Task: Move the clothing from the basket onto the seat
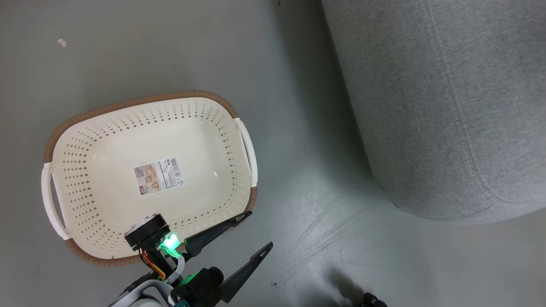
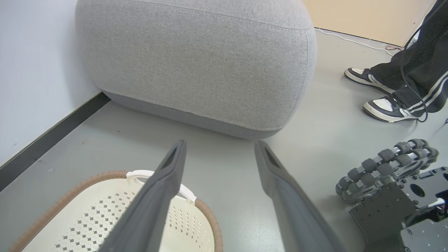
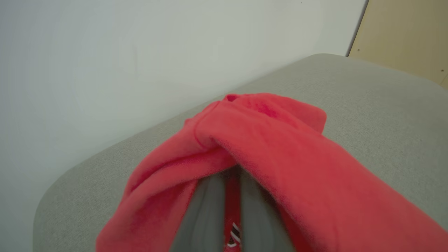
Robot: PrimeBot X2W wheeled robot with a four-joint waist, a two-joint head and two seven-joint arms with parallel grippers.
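Head view showed the oval cream perforated plastic laundry basket [image 1: 128, 140] on the grey floor [image 1: 298, 192], the released left tool [image 1: 258, 230] beside its brown rim, bare floor separating it from the large grey woven-fabric seat [image 1: 448, 106], while the right tool [image 3: 232, 196] clenched red clothing [image 3: 266, 140] over that seat, a person's black-and-white sneakers [image 2: 385, 105] nearby.

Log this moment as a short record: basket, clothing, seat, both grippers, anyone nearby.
basket: on the grey floor; inside bare but for a barcode sticker
clothing: red fabric pinched in the right gripper, over the seat; contact with the cushion cannot be told
seat: grey, right of the basket in the head view
left gripper: open, holding nothing, by the basket's near rim
right gripper: shut on the clothing
person: two shoes on the floor beside the seat
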